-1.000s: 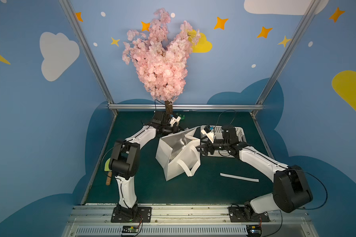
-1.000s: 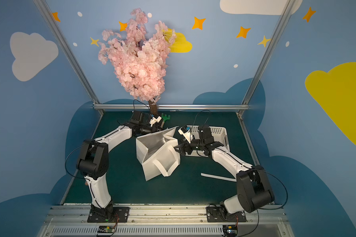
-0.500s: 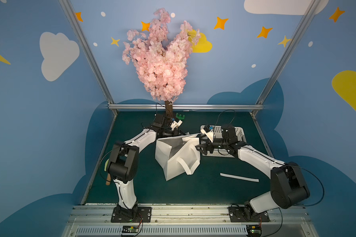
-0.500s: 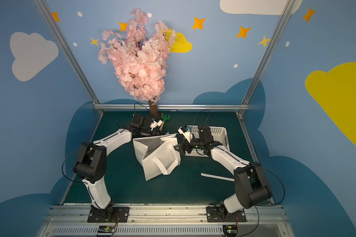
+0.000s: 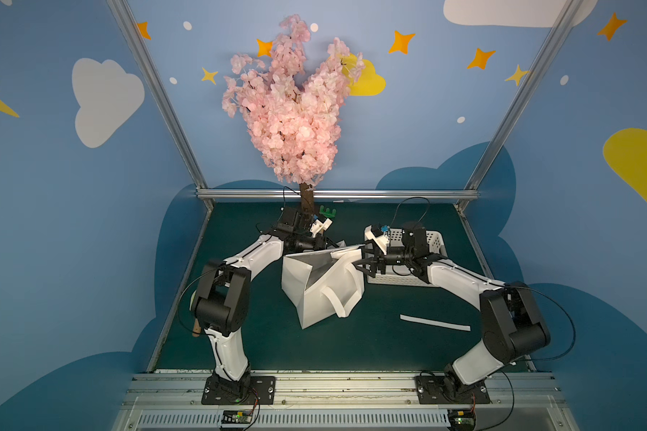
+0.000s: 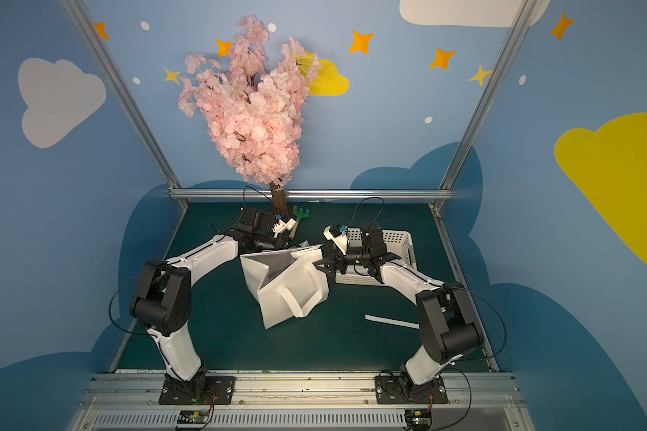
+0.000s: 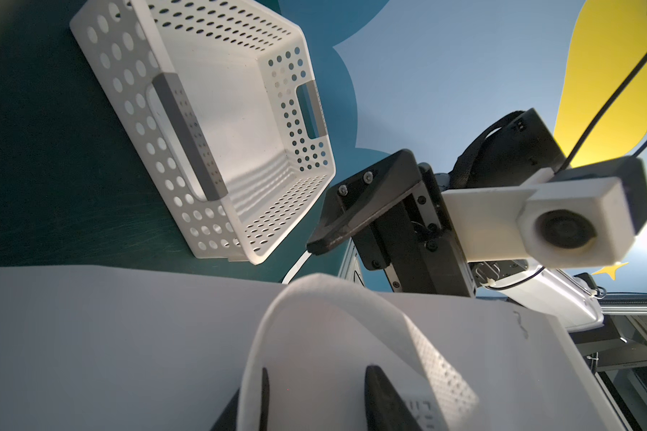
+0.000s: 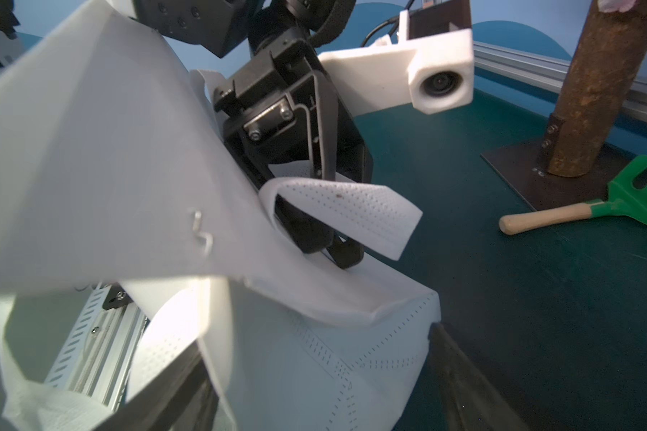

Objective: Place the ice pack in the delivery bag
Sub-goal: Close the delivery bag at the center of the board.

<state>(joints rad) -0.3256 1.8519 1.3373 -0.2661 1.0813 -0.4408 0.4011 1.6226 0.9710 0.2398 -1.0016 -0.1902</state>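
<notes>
The delivery bag (image 5: 316, 298) (image 6: 277, 304) stands tilted mid-table, its silver lining showing at the mouth. My left gripper (image 5: 329, 245) (image 7: 314, 395) is at the bag's far rim, its fingers apart and poked through a flat white handle loop (image 7: 337, 294) (image 8: 355, 209). My right gripper (image 5: 363, 260) (image 8: 325, 380) is open wide, straddling the bag's near-right top corner (image 8: 352, 354), fabric between its fingers. The ice pack is not in view.
A white perforated basket (image 5: 436, 239) (image 7: 292, 149) sits right of the bag, behind my right wrist. The tree trunk (image 5: 307, 197) (image 8: 594, 93) and a green toy rake (image 5: 327, 213) (image 8: 632, 194) stand behind the bag. A white strip (image 5: 434, 322) lies front right.
My left gripper came down and forward onto the bag's far rim, and its fingers narrowed a little. The bag's mouth shifted slightly left. The right gripper stayed at the corner.
</notes>
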